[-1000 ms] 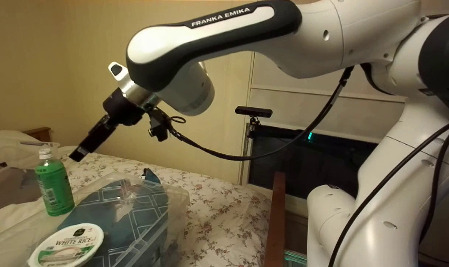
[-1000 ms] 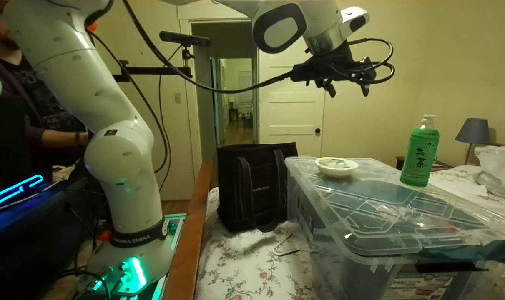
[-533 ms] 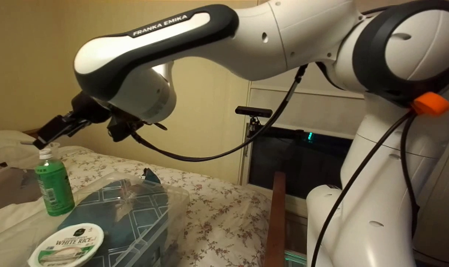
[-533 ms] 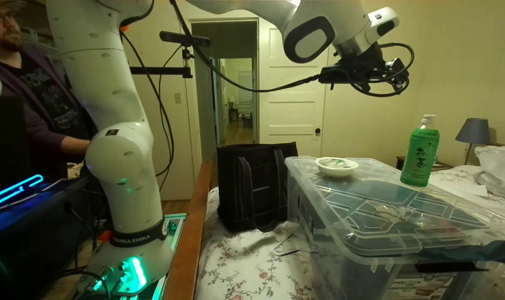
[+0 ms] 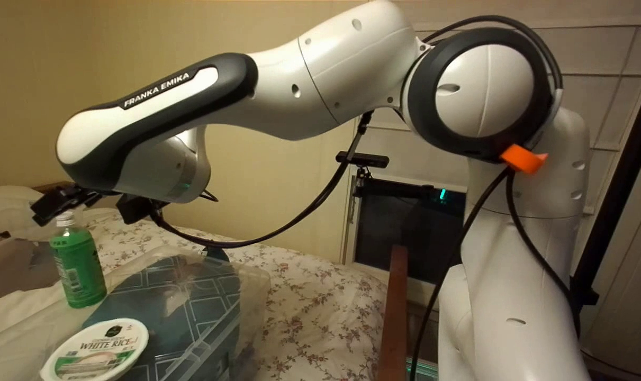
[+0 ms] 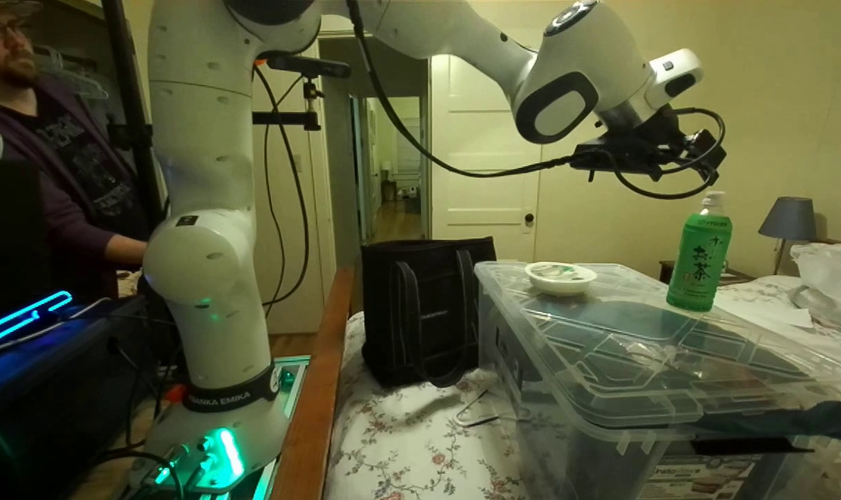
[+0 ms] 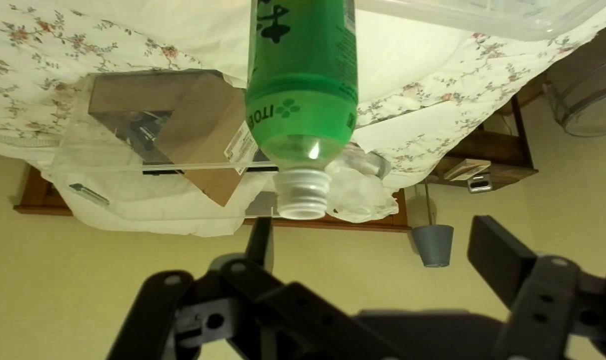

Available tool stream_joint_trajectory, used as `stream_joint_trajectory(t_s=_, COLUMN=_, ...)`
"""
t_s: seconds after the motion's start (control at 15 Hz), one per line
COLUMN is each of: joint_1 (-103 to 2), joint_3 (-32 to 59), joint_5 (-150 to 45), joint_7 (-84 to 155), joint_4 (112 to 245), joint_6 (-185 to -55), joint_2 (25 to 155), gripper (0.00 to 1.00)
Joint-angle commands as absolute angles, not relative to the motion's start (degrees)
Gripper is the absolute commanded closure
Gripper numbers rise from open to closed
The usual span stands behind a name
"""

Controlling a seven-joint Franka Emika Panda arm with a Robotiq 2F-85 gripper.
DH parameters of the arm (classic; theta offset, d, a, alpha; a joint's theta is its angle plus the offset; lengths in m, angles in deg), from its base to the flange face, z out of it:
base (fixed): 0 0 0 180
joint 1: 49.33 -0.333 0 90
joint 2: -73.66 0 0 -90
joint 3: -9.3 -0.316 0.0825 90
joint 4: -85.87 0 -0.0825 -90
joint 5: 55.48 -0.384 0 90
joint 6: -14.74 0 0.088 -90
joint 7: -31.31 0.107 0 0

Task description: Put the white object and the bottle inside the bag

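The green bottle with a white cap [image 5: 79, 270] stands upright on a clear box lid; it shows in both exterior views [image 6: 699, 267] and, upside down, in the wrist view [image 7: 303, 115]. The white object, a round white rice bowl with a green label [image 5: 95, 349], rests on the same lid [image 6: 560, 279]. The bag, a black tote with handles [image 6: 430, 305], stands upright beside the box. My gripper [image 5: 47, 207] is above the bottle's cap [image 6: 710, 163]. In the wrist view the gripper [image 7: 370, 235] is open and empty, with the cap near its left fingertip.
The clear storage box [image 6: 559, 423] stands on the flowered bed. A wooden rail [image 6: 323, 361] runs between arm base and bag. A clear bin [image 5: 13, 270] with cardboard [image 7: 197, 115] and crumpled white plastic [image 7: 358, 200] lie beyond the bottle. A lamp [image 6: 787, 217] stands farther back.
My gripper has moved outward over the bottle, and has come lower in the last half second. It has tilted closer to level. Bottle, bowl and tote have not moved.
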State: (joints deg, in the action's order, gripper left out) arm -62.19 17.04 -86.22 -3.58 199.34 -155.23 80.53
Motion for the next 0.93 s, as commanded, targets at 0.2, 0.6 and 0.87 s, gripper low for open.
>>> stream_joint_trajectory(t_s=0.2, joint_1=-63.32, joint_3=19.87, joint_5=-82.24, joint_7=2.79, joint_4=193.57, joint_6=-157.65, joint_2=86.92, gripper=0.00)
stream_joint_trajectory(t_s=0.6, joint_1=-63.70, joint_3=19.91, joint_5=-83.08, joint_7=3.81, joint_4=191.16, joint_6=-157.64, joint_2=89.31, gripper=0.39)
stream_joint_trajectory(t_s=0.87, joint_1=-64.21, joint_3=20.40, joint_5=-82.74, joint_7=4.44, joint_4=190.52, joint_6=-158.22, joint_2=90.44, gripper=0.47)
